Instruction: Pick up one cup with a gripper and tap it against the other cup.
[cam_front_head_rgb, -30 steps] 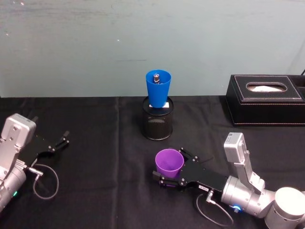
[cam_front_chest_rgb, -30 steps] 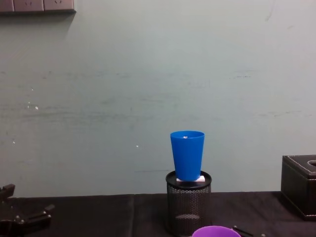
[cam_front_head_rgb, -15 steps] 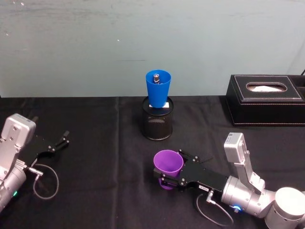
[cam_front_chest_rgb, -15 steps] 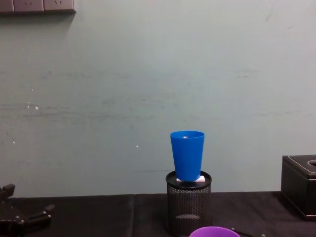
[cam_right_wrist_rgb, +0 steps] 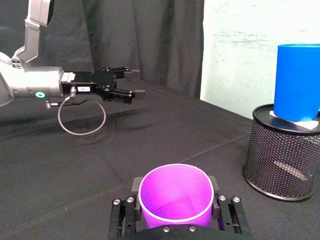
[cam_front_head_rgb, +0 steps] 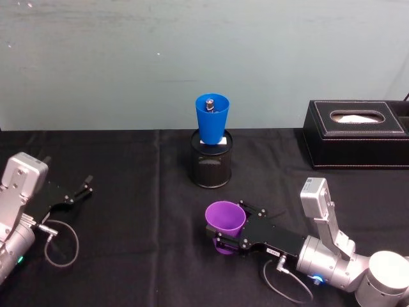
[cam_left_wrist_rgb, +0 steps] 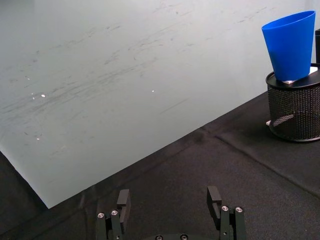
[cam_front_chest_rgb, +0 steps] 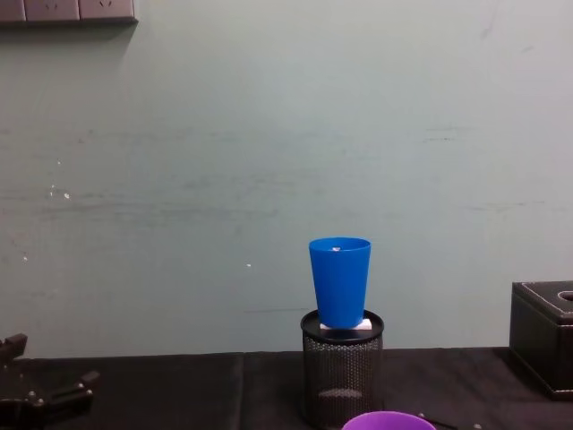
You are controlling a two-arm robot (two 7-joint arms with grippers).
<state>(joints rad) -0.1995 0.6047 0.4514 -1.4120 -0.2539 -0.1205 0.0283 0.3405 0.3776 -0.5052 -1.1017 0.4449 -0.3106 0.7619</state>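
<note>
Your right end effector (cam_front_head_rgb: 223, 242) pinches the purple cup (cam_front_head_rgb: 225, 217) just in front of the mesh pen holder (cam_front_head_rgb: 211, 167), possibly barely lifted. The tap on the blue cup (cam_front_head_rgb: 212, 118), atop that holder, is not yet done. Your left end effector (cam_front_head_rgb: 82, 190) idles spread, well left of the holder.

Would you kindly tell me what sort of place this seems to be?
Likely a robotics lab bench or office: a black-clothed table against a plain wall with sockets, a mesh pen holder and tissue box, the right gripper holding the purple cup, the left gripper parked.
</note>
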